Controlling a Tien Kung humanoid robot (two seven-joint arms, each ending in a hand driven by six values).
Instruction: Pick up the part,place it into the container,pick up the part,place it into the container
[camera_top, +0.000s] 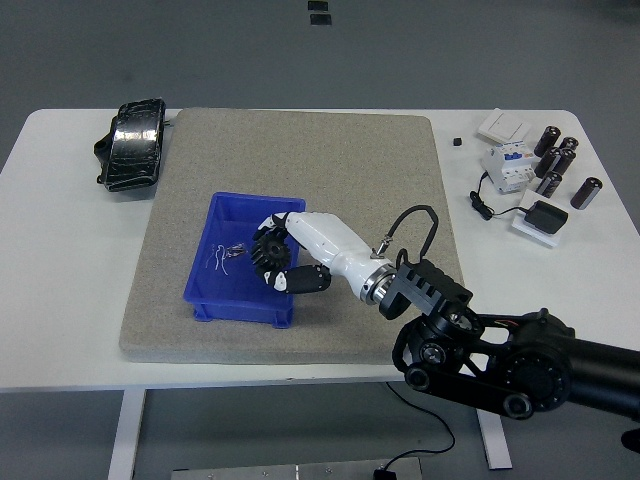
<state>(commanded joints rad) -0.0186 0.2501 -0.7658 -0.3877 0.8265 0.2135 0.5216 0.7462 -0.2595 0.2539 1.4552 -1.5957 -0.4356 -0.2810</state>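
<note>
Head view shows my right hand (277, 262) reaching in from the lower right of the frame, its white forearm stretched across the grey mat (290, 150) toward the blue container (215, 295) at centre left. I see the fingers curled around a black gear-like part (268, 252), which sits toothed and round inside the grip, right over the container's right-hand side and just above its rim. I cannot tell whether the part touches the bin floor or wall. Inside the container, toward its left half, lies a small item with thin wire leads (230, 254), apart from my hand. The container rests on the mat, and the mat covers the middle of the white table (60, 250). At the upper left of the frame a black glossy object (132, 155) lies on the table, just outside the mat's left edge. At the upper right I see a cluster of dark cylinders (560, 165), a white breaker-like unit (507, 165), a flat white switch plate (504, 125), and a small black box on a white base (540, 217) with a thin cable beside it. A tiny black piece (457, 142) lies just off the mat's right edge. My left arm does not show anywhere in the frame.
</note>
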